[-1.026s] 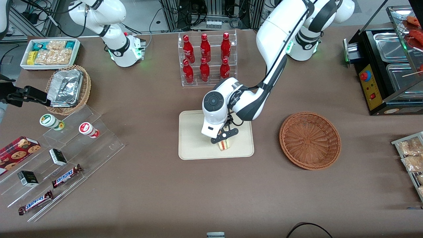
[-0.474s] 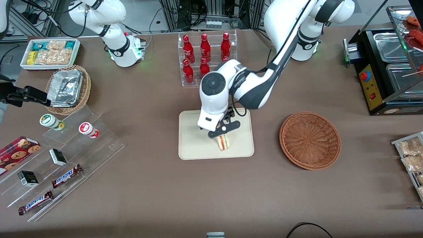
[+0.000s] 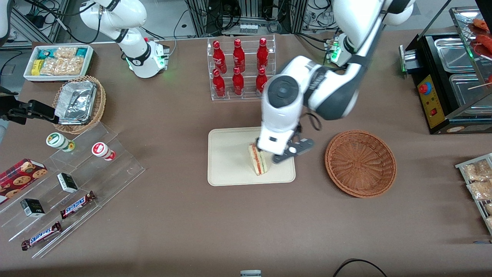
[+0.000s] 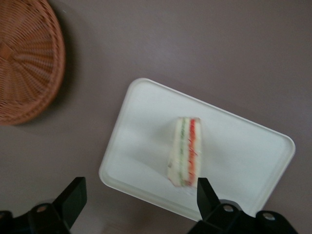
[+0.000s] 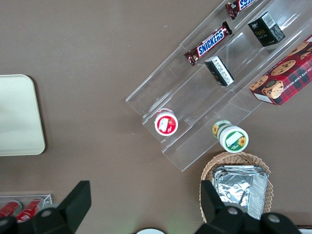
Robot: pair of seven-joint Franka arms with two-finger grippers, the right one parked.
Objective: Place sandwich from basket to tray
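Resting on the flat cream-beige plastic tray [image 3: 230,161] is the small triangular sandwich wedge [image 3: 257,159], pale tan bread with green, white and red filling stripes along its cut edge. The left gripper [image 3: 289,152] hovers above the tray's basket-side edge, fingers [image 4: 73,200] spread wide and empty. The round reddish-brown wicker basket [image 3: 360,163] sits nearby on the brown tabletop [image 3: 173,215].

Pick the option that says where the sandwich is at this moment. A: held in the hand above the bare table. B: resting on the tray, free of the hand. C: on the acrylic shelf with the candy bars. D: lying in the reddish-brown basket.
B: the sandwich rests on the tray, while the hand, its fingers spread open, hangs above the tray's edge nearest the empty basket.
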